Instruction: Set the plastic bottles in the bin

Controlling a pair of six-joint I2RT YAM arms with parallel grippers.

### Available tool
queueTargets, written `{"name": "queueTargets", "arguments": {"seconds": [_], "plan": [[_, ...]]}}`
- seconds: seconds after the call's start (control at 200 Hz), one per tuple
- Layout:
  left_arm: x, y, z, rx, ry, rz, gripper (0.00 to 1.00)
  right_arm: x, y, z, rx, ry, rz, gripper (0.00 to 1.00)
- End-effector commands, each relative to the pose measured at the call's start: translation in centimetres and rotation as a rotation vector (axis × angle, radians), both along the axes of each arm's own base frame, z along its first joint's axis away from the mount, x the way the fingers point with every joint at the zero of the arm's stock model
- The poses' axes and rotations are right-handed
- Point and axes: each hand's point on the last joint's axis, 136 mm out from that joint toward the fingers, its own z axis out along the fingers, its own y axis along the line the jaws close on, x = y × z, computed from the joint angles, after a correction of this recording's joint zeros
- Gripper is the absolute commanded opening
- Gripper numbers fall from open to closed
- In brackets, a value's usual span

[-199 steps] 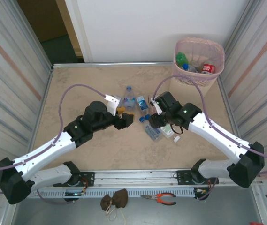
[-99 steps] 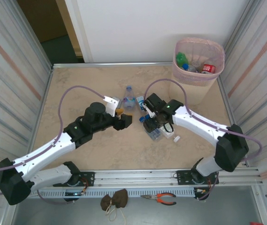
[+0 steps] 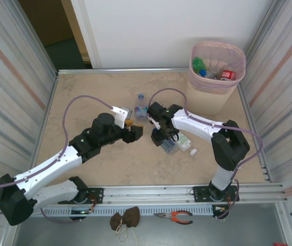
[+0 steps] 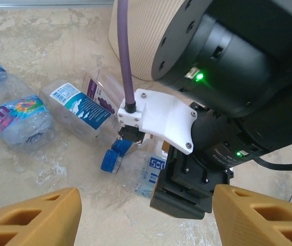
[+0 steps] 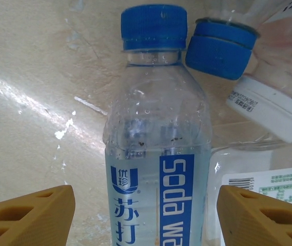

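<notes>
- The soda water bottle point(image 5: 158, 154) is clear, with a blue cap and a blue and white label. It lies on the beige table point(image 3: 84, 97), and I give all places from this bottle.
- The right gripper point(image 5: 146, 215) is directly above the soda water bottle. Its jaws stand wide, with one orange finger point(image 5: 27, 215) on each side of the bottle and a gap on both sides, so it grips nothing.
- The left gripper point(image 4: 146, 218) is near the soda water bottle, on its left in the top view, and well above the table. Its jaws are wide too, and nothing is between them.
- A second blue-capped bottle point(image 5: 218, 49) lies just beside the neck of the soda water bottle, cap next to cap. A white-capped bottle point(image 5: 269, 110) lies on the same side.
- Beyond the soda water bottle, toward the far edge of the table, a clear bottle with a colourful label point(image 4: 17, 115) lies apart from it.
- The bin point(image 3: 215, 92) is pale pink and stands well apart from the soda water bottle, at the far right corner. It already holds several bottles, among them a green bottle point(image 3: 199, 64) and a bottle with a red label point(image 3: 229, 75).
</notes>
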Motion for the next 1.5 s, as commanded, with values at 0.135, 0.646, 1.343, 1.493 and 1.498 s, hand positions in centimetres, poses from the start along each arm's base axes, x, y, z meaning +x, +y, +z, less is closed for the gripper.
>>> {"name": "queueTargets", "arguments": {"seconds": [0.135,0.646,1.343,1.493,1.498], "plan": [[0.3,1.0,0.2,-0.03,0.004,0.046,0.69,-1.7,-1.1,-1.7,-0.039,0.068,-0.005,0.71],[0.4,1.4,0.0,-0.051,0.013,0.06,0.67,-2.2,-0.9,-2.9,-0.017,0.095,-0.021,0.68],[0.1,2.4,-0.1,-0.064,0.016,0.088,0.67,-1.5,-0.2,-2.2,0.018,0.062,-0.036,0.55],[0.1,2.5,0.0,-0.065,0.013,0.091,0.67,-1.5,-0.1,-0.4,0.045,0.04,-0.036,0.54],[0.1,2.5,0.1,-0.067,0.012,0.091,0.67,-1.4,-0.1,-0.3,0.045,0.038,-0.036,0.54]]}}
